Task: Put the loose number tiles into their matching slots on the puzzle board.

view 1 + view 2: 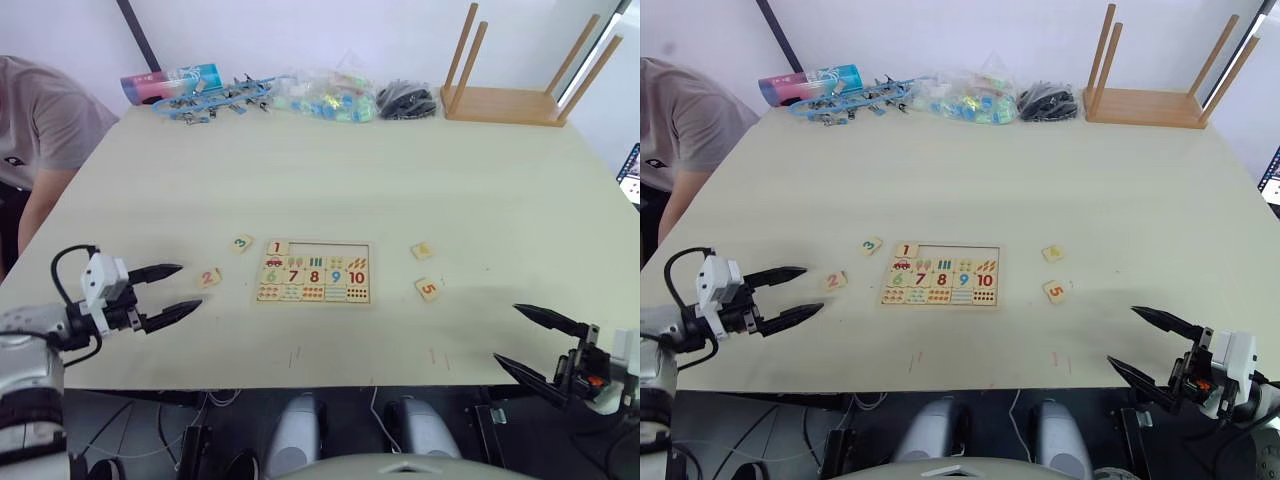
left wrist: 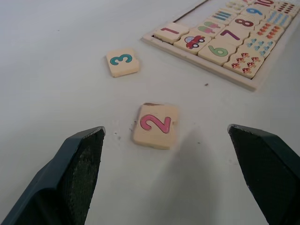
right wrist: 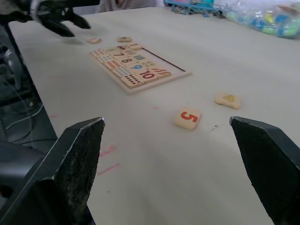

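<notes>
The puzzle board (image 1: 369, 271) lies flat at the table's middle front. Red tile 1 (image 1: 278, 247) sits in its top-left corner; the other slots (image 1: 325, 248) of that row are bare. To the board's left lie green tile 3 (image 1: 241, 242) and pink tile 2 (image 1: 209, 279). Yellow tile 4 (image 1: 422, 250) and orange tile 5 (image 1: 427, 289) lie to its right. My left gripper (image 1: 190, 285) is open just left of tile 2 (image 2: 155, 125), pointing at it. My right gripper (image 1: 505, 332) is open near the front edge, short of tile 5 (image 3: 188, 117).
A person (image 1: 40, 130) sits at the table's left side. Along the far edge lie a blue-pink tube (image 1: 170, 82), blue clips (image 1: 215, 98), a plastic bag (image 1: 325, 97), black cables (image 1: 405, 100) and an upturned wooden stool (image 1: 510, 90).
</notes>
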`<action>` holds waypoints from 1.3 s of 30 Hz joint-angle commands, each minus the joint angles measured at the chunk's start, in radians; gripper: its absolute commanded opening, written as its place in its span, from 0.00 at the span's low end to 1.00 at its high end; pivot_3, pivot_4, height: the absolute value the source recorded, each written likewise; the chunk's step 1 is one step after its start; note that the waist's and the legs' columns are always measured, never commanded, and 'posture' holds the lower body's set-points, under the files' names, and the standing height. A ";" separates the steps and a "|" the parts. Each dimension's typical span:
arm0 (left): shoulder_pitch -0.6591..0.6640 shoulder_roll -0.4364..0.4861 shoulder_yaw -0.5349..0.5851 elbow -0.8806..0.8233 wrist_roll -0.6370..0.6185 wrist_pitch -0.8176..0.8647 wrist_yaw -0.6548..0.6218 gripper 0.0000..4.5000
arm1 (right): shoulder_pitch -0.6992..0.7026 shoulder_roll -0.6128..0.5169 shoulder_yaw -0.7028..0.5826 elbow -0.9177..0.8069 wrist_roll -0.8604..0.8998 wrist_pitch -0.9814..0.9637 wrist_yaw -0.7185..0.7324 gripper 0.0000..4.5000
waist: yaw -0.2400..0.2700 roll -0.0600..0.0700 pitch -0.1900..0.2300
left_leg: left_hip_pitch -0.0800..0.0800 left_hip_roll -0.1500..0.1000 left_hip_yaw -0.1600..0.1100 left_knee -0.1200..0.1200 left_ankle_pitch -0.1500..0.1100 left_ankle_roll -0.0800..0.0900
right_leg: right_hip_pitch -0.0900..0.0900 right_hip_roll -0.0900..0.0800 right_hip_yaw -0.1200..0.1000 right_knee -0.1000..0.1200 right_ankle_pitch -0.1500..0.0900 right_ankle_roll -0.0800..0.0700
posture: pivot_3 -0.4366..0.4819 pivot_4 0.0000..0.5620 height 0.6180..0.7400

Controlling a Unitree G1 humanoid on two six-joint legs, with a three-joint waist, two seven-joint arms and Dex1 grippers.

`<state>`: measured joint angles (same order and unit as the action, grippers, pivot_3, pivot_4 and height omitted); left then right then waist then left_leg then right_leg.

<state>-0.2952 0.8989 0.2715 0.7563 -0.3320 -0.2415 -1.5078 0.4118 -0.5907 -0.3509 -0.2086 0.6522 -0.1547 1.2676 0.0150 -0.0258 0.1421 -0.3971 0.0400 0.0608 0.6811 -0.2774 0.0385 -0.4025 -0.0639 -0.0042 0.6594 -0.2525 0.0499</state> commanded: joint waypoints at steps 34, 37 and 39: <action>-0.334 0.035 -0.297 0.440 0.097 -0.246 -0.107 0.21 | -0.093 -0.015 0.011 -0.032 -0.002 0.009 -0.002 1.00 | -0.002 0.000 0.001 | -0.001 0.001 -0.001 0.000 0.000 0.000 | 0.000 0.001 0.000 0.001 0.000 0.001 | 0.48 0.27 0.98; -0.332 0.034 -0.301 0.426 0.080 -0.247 -0.107 0.21 | -0.096 -0.013 0.014 -0.034 -0.002 0.010 -0.002 1.00 | -0.001 -0.001 0.001 | -0.001 0.001 -0.001 0.000 0.000 0.000 | 0.000 0.001 0.000 0.001 0.000 0.001 | 0.48 0.27 0.98; -0.339 0.038 -0.307 0.405 0.067 -0.250 -0.107 0.21 | -0.099 -0.011 0.018 -0.034 -0.001 0.011 -0.001 1.00 | -0.001 -0.001 0.001 | -0.001 0.001 -0.001 0.000 0.000 0.000 | 0.000 0.001 0.000 0.001 0.000 0.001 | 0.48 0.27 0.98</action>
<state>-0.6322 0.9311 -0.0382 1.1869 -0.2422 -0.4866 -1.5841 0.3177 -0.5967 -0.3265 -0.2183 0.6391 -0.1363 1.2605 0.0140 -0.0263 0.1427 -0.3978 0.0405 0.0602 0.6815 -0.2774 0.0386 -0.4028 -0.0629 -0.0039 0.6602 -0.2521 0.0504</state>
